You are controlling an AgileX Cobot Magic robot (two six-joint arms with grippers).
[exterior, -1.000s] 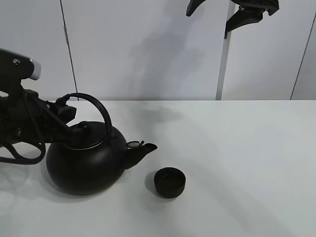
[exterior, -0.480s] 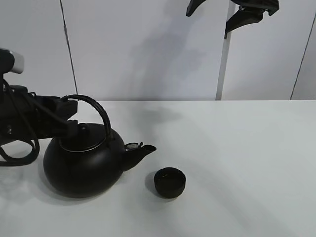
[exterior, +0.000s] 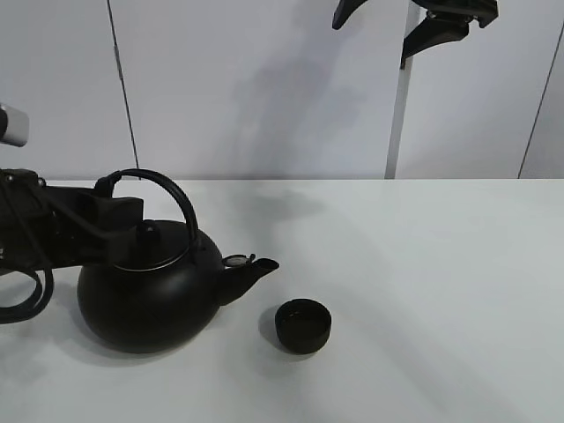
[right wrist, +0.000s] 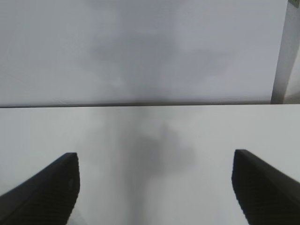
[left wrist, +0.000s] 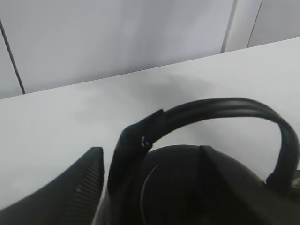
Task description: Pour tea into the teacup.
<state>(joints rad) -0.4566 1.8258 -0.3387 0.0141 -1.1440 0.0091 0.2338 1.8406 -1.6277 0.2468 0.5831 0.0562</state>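
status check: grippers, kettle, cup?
Left gripper open at the kettle handle, kettle upright on the table. Right gripper open, empty, raised. Teacup just past the spout, path clear.

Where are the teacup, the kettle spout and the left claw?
teacup (exterior: 303, 325): exterior high view, on its dark inside.
kettle spout (exterior: 256, 267): exterior high view, on the short spout's upper side.
left claw (exterior: 113, 207): exterior high view, by the kettle handle's left end.

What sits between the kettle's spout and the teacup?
Nothing: the exterior high view shows only bare white table between the kettle spout and the teacup.
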